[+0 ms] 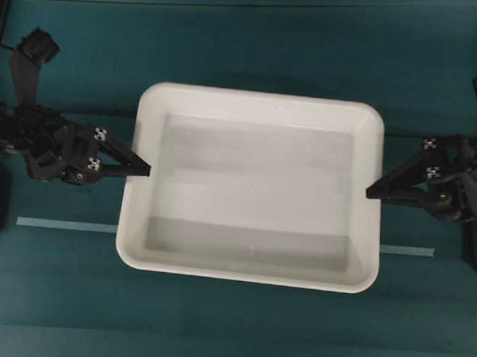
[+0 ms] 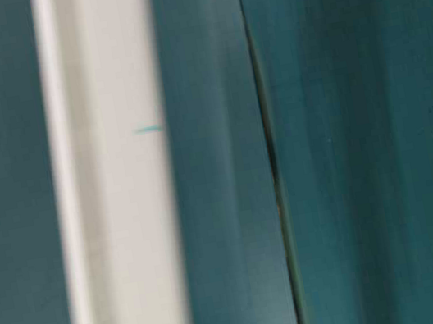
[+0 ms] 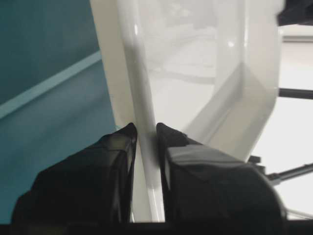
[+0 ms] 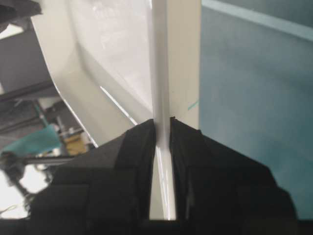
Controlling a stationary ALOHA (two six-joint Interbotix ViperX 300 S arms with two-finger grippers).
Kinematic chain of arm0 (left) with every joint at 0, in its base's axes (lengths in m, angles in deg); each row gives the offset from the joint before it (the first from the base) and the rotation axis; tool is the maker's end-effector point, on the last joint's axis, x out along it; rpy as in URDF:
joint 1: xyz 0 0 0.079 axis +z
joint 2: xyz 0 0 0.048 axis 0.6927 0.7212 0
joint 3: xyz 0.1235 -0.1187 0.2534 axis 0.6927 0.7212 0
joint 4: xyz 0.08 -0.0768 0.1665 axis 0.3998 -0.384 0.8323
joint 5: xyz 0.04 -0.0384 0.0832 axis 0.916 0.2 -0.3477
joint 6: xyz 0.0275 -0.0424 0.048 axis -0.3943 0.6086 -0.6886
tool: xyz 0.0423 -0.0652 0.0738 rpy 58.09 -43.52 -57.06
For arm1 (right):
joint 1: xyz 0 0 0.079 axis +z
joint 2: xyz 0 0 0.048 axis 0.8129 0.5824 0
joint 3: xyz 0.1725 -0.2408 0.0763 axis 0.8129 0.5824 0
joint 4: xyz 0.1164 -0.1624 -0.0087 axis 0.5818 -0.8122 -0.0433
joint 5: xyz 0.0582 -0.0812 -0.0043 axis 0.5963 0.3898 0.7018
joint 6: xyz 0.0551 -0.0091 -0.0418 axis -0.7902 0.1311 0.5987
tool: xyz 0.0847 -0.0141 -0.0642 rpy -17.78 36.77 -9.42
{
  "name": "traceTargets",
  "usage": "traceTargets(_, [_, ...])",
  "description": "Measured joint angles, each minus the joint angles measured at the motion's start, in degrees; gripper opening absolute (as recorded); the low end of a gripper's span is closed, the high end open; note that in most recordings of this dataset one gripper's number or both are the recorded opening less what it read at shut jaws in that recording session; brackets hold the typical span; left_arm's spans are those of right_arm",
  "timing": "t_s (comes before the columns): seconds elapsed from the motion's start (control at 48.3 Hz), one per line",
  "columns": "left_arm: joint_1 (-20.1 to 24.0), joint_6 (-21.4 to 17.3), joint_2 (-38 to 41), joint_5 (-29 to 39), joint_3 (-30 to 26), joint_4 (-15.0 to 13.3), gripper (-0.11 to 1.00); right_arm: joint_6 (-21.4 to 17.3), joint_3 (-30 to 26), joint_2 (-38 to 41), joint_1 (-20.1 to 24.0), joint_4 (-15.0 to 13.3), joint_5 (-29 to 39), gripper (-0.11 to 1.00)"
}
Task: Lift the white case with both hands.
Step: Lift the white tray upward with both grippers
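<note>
white glossy plastic: the white case [image 1: 254,187] is seen from overhead in the middle of the teal table [image 1: 253,51], long sides running left to right, open side up, inside bare. a pale tape strip [image 1: 64,224] on the table shows on both sides of it, near the lower long side.

the left gripper [image 1: 145,170] is seen at the case's left short rim, about halfway along it. in the left wrist view the rim [image 3: 142,147] is caught between the two black fingers [image 3: 120,152], one outside the wall and one inside, both pressed against the thin white edge.

the right gripper [image 1: 371,190] is seen at the opposite short rim, roughly level with the left one. in the right wrist view its fingers [image 4: 139,142] are closed on the rim [image 4: 163,132] in the same way, with only the white edge between the tips.

small white square marks are noted on both grippers in the overhead view.

in the table-level view a blurred white band [image 2: 115,179], taken to be the case's side wall, is seen against teal. whether the base touches the table cannot be told from this view or from overhead.
</note>
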State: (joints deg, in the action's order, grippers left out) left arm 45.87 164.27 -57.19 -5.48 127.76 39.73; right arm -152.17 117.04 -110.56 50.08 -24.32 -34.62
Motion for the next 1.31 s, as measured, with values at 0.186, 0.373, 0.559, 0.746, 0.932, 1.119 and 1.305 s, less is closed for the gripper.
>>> traceTargets(0.186, [-0.1,0.0,-0.6,2.3,-2.9,-0.1,0.12,-1.1,-2.5,-2.4,-0.3,0.1,3.1,0.11])
traceTargets(0.373, [-0.1,0.7,-0.8,4.5,-6.0,0.0,0.12,-2.3,-4.7,-4.4,-0.4,0.0,6.2,0.11])
traceTargets(0.559, [0.0,0.9,-1.9,6.2,-8.3,0.0,0.12,-2.6,-7.5,-5.0,-0.4,0.0,6.9,0.11])
traceTargets(0.746, [-0.1,1.6,-3.4,10.0,-11.4,0.0,0.12,-2.8,-9.7,-5.0,-0.4,0.1,7.0,0.11])
traceTargets(0.932, [-0.4,1.9,-4.2,13.5,-14.4,0.1,0.12,-3.9,-11.5,-5.0,-0.5,0.1,6.9,0.11])
traceTargets(1.119, [-1.1,1.9,-4.2,14.9,-16.4,0.1,0.12,-4.0,-12.7,-5.0,-0.9,0.1,7.0,0.11])
traceTargets(1.305, [-1.3,2.0,-4.2,15.0,-16.9,0.0,0.12,-4.3,-13.7,-5.2,-1.9,0.1,7.0,0.11])
